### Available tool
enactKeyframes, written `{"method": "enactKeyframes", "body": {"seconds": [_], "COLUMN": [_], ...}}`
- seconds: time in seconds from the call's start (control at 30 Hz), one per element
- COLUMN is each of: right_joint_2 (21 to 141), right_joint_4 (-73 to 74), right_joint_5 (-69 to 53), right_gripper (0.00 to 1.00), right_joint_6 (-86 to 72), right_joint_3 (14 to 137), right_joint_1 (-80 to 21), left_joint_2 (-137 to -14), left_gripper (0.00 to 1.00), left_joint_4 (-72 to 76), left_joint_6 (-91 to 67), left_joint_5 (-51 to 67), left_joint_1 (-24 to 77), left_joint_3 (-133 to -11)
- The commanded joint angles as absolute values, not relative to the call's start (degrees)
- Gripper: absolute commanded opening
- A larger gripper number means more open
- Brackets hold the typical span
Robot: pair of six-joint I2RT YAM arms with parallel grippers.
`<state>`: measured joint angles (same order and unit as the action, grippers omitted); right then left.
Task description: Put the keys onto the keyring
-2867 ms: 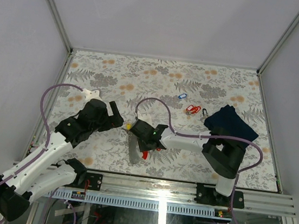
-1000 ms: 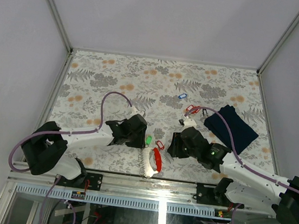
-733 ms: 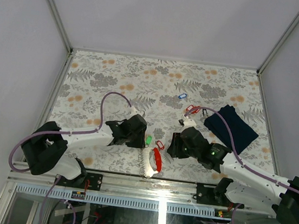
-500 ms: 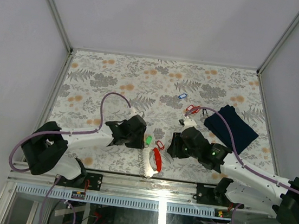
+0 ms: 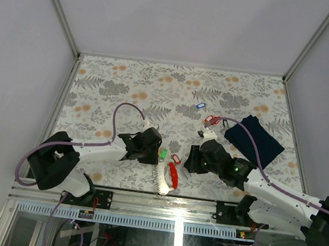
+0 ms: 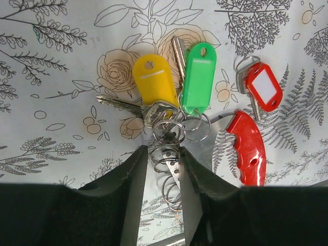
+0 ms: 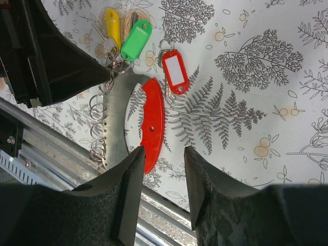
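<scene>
Keys (image 5: 162, 153) lay bunched by the near edge of the table (image 5: 126, 88), about midway along it. We saw the yellow-tagged key (image 6: 154, 82) and the green-tagged key (image 6: 199, 77) side by side, their heads meeting the keyring (image 6: 165, 134), a cluster of wire split rings at the top of a curved, perforated metal strip (image 7: 115, 118) with a red handle (image 7: 152, 120). Whether either key was threaded on we could not tell. The red-tagged key (image 6: 262, 86) lay just beside the handle's tip, apart from the rings. The left gripper (image 6: 163, 152) held its jaws close on the keyring, fingers touching the rings on both sides. The right gripper (image 7: 163, 150) hung to the right of the handle with its jaws apart and nothing between them. A blue-tagged key (image 5: 200, 105) lay well apart toward the far edge, and a navy cloth (image 5: 253, 140) sat by the right edge.
</scene>
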<state>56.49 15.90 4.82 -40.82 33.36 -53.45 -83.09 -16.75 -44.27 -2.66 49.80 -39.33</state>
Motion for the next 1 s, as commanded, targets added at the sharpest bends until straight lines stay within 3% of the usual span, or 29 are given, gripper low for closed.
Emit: {"method": "enactKeyframes", "body": {"seconds": [0.0,0.23,0.43,0.97], "right_joint_2": [54.63,53.78,52.71,51.26], "right_joint_4": [14.65,15.03,15.90,16.56], "right_joint_5": [4.14,4.32,4.98,5.84], "right_gripper": [0.43,0.43,0.43,0.42], "right_joint_6": [-41.35,-41.62,-41.92,-42.76], "right_joint_3": [33.53,33.58,33.57,33.74], "right_joint_1": [-53.12,-53.13,-53.09,-53.16], "left_joint_2": [-83.63,-83.84,-82.95,-74.92], "left_gripper": [0.28,0.18,0.00,0.00], "left_joint_4": [-12.92,-11.25,-11.61,-18.59], "left_joint_6": [-43.51,-43.77,-43.31,-39.37], "left_joint_5": [-1.98,-1.19,-1.45,-5.69], "left_joint_1": [50.01,50.01,50.01,50.03], "left_joint_3": [-38.46,-37.57,-37.74,-41.04]}}
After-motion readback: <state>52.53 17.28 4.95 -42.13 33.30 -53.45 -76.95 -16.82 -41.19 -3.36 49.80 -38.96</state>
